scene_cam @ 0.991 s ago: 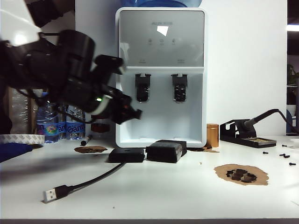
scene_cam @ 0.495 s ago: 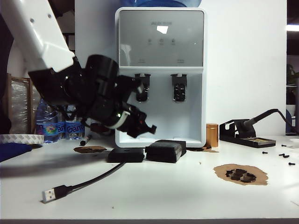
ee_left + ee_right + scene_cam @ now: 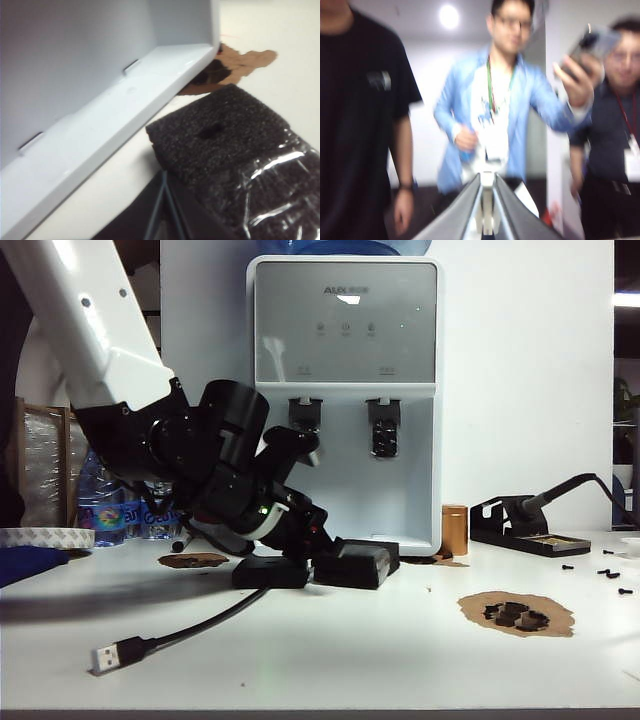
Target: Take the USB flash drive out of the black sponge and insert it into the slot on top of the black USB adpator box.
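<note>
"Where's the USB flash drive? I can't spot it."

"Nor can I. There's only a dark dimple [image 3: 210, 131] in the bare foam top of the black sponge [image 3: 352, 565], and it's too blurred to say whether the stick sits in it. The sponge lies mid-bench, just in front of the water dispenser [image 3: 345, 400], with the black USB adpator box [image 3: 270, 573] touching its left side."

"And the arms?"

"The left end effector [image 3: 315, 540] hangs low over the seam between box and sponge, short of that dimple. Its fingers look pressed together, with nothing I can see between them. The right end effector [image 3: 487, 176] is closed too, raised and pointing at people in the room."

"So which step?"

"The approach to move the sponge, I'd judge. Next it would keep its fingers shut and push the sponge to the right. The slot isn't visible from here."
</note>
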Robot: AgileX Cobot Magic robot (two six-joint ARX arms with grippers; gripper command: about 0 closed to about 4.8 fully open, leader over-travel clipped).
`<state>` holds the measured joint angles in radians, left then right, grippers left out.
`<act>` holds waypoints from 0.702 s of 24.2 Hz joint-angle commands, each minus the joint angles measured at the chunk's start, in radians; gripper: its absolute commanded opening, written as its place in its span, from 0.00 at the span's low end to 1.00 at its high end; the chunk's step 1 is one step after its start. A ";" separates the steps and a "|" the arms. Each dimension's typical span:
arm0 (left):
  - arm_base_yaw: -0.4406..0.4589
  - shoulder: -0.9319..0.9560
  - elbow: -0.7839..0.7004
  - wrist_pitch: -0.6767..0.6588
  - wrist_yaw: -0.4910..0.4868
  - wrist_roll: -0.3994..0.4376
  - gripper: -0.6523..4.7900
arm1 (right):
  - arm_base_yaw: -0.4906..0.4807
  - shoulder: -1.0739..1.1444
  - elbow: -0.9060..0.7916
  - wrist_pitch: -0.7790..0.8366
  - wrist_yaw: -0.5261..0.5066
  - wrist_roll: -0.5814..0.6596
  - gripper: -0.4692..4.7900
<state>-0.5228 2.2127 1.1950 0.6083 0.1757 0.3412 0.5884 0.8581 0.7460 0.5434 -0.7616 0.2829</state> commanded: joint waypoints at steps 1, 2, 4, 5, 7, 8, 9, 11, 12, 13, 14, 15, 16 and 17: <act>-0.037 0.000 0.004 -0.005 0.039 0.007 0.11 | -0.004 0.000 0.046 -0.181 -0.006 -0.146 0.08; -0.058 0.000 0.004 -0.005 0.052 0.007 0.11 | -0.014 0.000 0.065 -0.236 -0.006 -0.196 0.08; -0.087 0.000 0.004 -0.008 0.061 0.006 0.11 | -0.067 0.017 0.103 -0.294 -0.069 -0.213 0.08; -0.101 0.000 0.004 -0.018 0.074 0.006 0.11 | -0.088 0.025 0.111 -0.304 -0.097 -0.212 0.08; -0.143 0.000 0.004 -0.053 0.087 0.005 0.11 | -0.158 0.042 0.114 -0.317 -0.162 -0.212 0.08; -0.173 0.000 0.004 -0.074 0.086 0.002 0.11 | -0.193 0.055 0.114 -0.322 -0.201 -0.208 0.08; -0.192 0.000 0.004 -0.082 0.086 0.002 0.11 | -0.209 0.064 0.114 -0.321 -0.236 -0.206 0.08; -0.232 -0.001 0.004 -0.088 0.086 -0.010 0.11 | -0.224 0.093 0.117 -0.320 -0.256 -0.209 0.08; -0.253 -0.002 0.004 -0.088 0.086 -0.014 0.11 | -0.224 0.113 0.123 -0.320 -0.269 -0.210 0.08; -0.264 -0.003 0.004 -0.087 0.080 -0.014 0.11 | -0.224 0.130 0.130 -0.320 -0.288 -0.215 0.08; -0.275 -0.006 0.004 -0.084 0.051 -0.014 0.11 | -0.224 0.153 0.140 -0.320 -0.307 -0.222 0.08; -0.277 -0.008 0.004 -0.070 0.007 -0.014 0.11 | -0.224 0.165 0.146 -0.320 -0.314 -0.226 0.08; -0.277 -0.008 0.004 -0.013 -0.135 -0.015 0.11 | -0.224 0.187 0.162 -0.320 -0.324 -0.235 0.08; -0.270 -0.008 0.004 0.085 -0.314 -0.015 0.11 | -0.224 0.205 0.179 -0.322 -0.347 -0.235 0.08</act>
<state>-0.8017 2.2124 1.1946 0.5690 0.0498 0.3302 0.3656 1.0523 0.9043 0.2123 -1.0771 0.0528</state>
